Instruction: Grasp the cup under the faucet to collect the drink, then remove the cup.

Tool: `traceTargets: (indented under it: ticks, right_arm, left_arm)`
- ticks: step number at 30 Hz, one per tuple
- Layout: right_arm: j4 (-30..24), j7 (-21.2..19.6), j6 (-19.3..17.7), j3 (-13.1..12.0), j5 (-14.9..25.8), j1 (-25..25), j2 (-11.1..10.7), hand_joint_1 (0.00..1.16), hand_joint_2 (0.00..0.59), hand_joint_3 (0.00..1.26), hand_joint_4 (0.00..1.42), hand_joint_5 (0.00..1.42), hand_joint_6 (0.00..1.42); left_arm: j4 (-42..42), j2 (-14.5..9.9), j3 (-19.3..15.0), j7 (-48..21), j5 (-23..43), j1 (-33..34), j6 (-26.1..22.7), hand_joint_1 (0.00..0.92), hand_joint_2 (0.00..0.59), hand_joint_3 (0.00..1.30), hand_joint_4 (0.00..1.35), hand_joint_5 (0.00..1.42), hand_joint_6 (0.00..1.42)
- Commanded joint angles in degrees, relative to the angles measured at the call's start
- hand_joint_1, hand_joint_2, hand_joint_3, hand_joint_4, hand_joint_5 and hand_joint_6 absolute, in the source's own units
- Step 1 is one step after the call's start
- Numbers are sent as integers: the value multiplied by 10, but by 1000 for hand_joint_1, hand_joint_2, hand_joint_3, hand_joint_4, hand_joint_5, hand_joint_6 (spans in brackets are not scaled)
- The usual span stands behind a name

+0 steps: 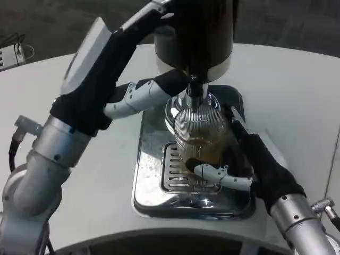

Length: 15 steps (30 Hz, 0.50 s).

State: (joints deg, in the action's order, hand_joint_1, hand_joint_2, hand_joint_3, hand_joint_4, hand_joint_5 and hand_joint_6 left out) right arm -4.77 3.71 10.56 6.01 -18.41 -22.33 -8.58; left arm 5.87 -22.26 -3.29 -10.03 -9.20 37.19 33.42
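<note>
Head view. The ribbed clear cup (201, 135) is held above the slotted grate of the chrome drip tray (154, 196), directly under the faucet (194, 90) of the dark dispenser (194, 32); amber drink fills roughly the lower part of it. The right hand (234, 167) wraps the cup from the right side, a white finger crossing the front near the base and the dark palm against the far wall, so it holds the cup. The left hand (114, 79) is raised beside the dispenser, its white-and-black fingers (141, 95) reaching toward the faucet area; whether they press a lever or are merely spread against the body, I cannot tell, since the contact point is hidden. Risks, as judgement: if the cup is drawn away while liquid is running or dripping, drink lands on the tray or on the white tabletop (297, 95). The grip sits low on the cup, so a quick pull could tip the rim and slop the contents. The rim sits close beneath the spout; lifting straight up could knock it, so the exit should be lateral and level. The left forearm crowds the left side, leaving the right or front as the clear path.
</note>
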Motion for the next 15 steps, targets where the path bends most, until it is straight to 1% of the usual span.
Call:
traceTargets:
  ticks: [1,5,9,15]
  right_arm:
    - [12,-8,-12,0,5,-9,2,781,203,0,0,0,0]
    - [22,-13,-14,1,4,-15,4,781,203,0,0,0,0]
    - [34,-17,-16,3,4,-24,7,781,203,0,0,0,0]
    - [54,-21,-22,7,7,-40,15,781,203,0,0,0,0]
  left_arm:
    - [-55,-8,-24,4,15,-58,-20,0,79,259,230,324,378]
    - [-95,-16,-45,-1,23,-105,-43,0,79,263,232,338,381]
    - [-134,-28,-78,-2,35,-169,-66,0,80,271,242,342,383]
    - [-167,-42,-114,-4,39,-243,-86,0,80,272,250,346,384]
